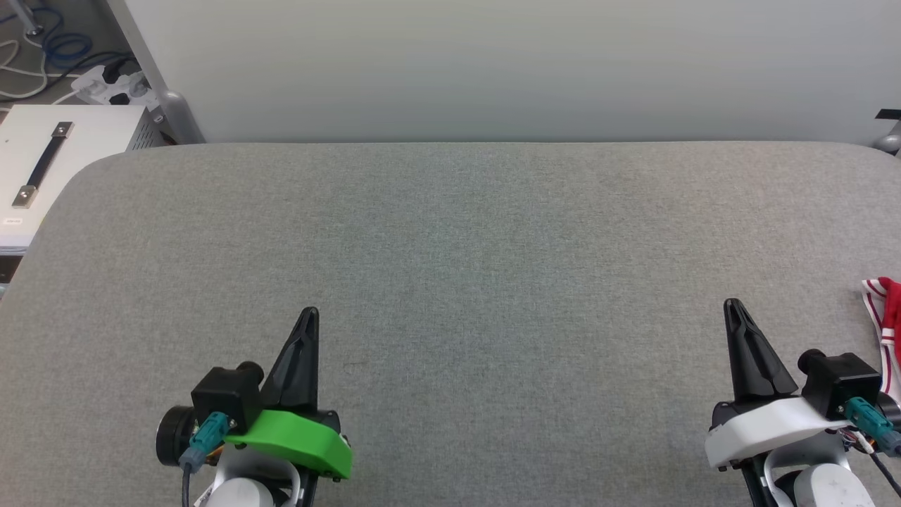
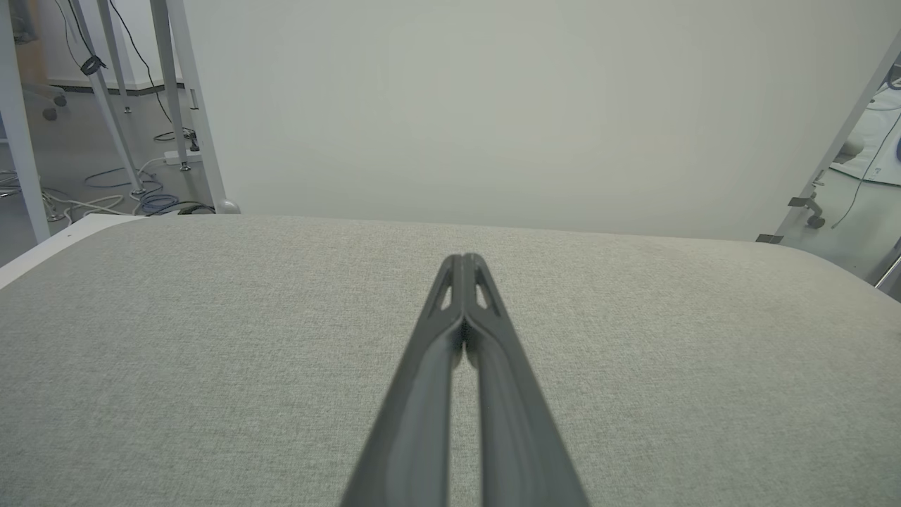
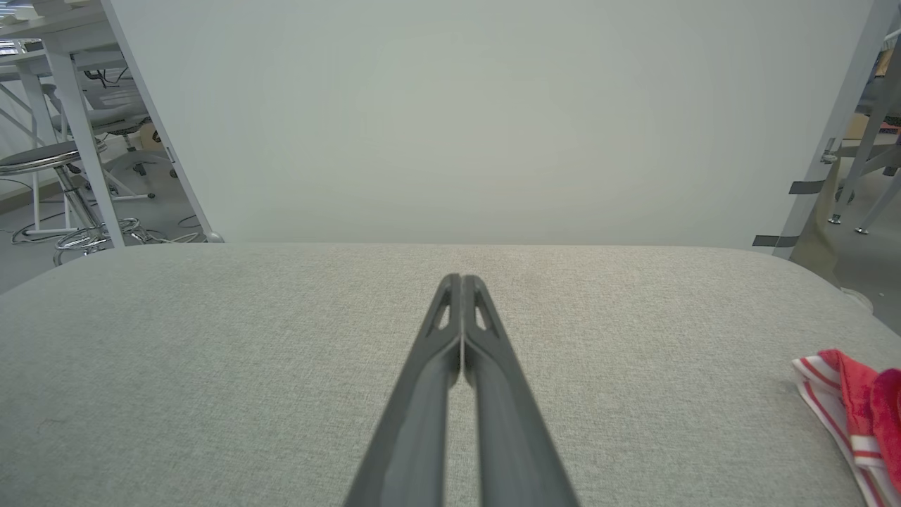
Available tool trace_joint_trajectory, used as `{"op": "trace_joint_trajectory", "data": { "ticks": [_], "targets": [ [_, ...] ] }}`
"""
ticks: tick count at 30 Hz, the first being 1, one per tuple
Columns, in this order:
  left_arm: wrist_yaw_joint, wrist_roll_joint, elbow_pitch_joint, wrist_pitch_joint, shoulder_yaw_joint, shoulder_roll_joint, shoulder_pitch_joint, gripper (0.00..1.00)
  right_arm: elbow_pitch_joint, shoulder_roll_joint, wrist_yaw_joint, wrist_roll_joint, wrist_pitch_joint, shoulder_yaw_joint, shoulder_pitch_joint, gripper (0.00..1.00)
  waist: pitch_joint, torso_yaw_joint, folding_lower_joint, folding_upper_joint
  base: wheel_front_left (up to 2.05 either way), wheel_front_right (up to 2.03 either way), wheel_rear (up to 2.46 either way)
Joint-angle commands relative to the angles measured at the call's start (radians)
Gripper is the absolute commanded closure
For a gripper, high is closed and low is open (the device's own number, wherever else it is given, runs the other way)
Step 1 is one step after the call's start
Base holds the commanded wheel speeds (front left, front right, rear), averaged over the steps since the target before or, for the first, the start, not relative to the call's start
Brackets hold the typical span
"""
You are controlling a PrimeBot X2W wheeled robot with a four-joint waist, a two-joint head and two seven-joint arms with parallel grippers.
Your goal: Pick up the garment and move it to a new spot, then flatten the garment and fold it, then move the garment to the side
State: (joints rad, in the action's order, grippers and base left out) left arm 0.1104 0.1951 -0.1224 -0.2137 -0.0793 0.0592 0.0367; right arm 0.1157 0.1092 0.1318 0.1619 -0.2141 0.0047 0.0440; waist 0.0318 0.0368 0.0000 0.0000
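While both jaws sit shut, empty, garment [image 1: 890,310] lies bunched: red w/ striped white trim.

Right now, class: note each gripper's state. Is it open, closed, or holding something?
Left gripper: closed, holding nothing.
Right gripper: closed, holding nothing; the garment lies off to its right.

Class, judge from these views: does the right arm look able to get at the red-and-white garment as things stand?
Probably yes. The garment lies close beside the right gripper, to its right, with only bare table between them. The jaws are shut and would have to open first.
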Motion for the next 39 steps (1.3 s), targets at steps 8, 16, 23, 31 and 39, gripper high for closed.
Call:
{"op": "trace_joint_trajectory", "data": {
  "ticks": [8,16,23,31,39],
  "targets": [
    [-0.012,-0.027,0.012,0.019,0.012,-0.002,-0.009,1.00,-0.017,-0.007,0.000,-0.018,0.022,0.000,-0.008,1.00,-0.003,-0.003,0.0000,0.0000,0.00,0.00,0.00],
    [-0.020,-0.041,0.021,0.035,0.017,-0.003,-0.011,1.00,-0.025,-0.011,0.000,-0.030,0.038,0.000,-0.011,1.00,-0.005,-0.006,0.0000,0.0000,0.00,0.00,0.00],
    [-0.027,-0.053,0.029,0.049,0.022,-0.003,-0.013,1.00,-0.032,-0.015,0.000,-0.040,0.052,-0.001,-0.014,1.00,-0.007,-0.008,0.0000,0.0000,0.00,0.00,0.00],
    [-0.036,-0.067,0.038,0.065,0.028,-0.004,-0.015,1.00,-0.040,-0.019,0.000,-0.052,0.067,-0.001,-0.017,1.00,-0.009,-0.011,0.0000,0.0000,0.00,0.00,0.00],
    [-0.044,-0.081,0.047,0.081,0.033,-0.004,-0.018,1.00,-0.048,-0.023,-0.001,-0.064,0.083,-0.002,-0.020,1.00,-0.012,-0.014,0.0000,0.0000,0.00,0.00,0.00]
  ]
}}
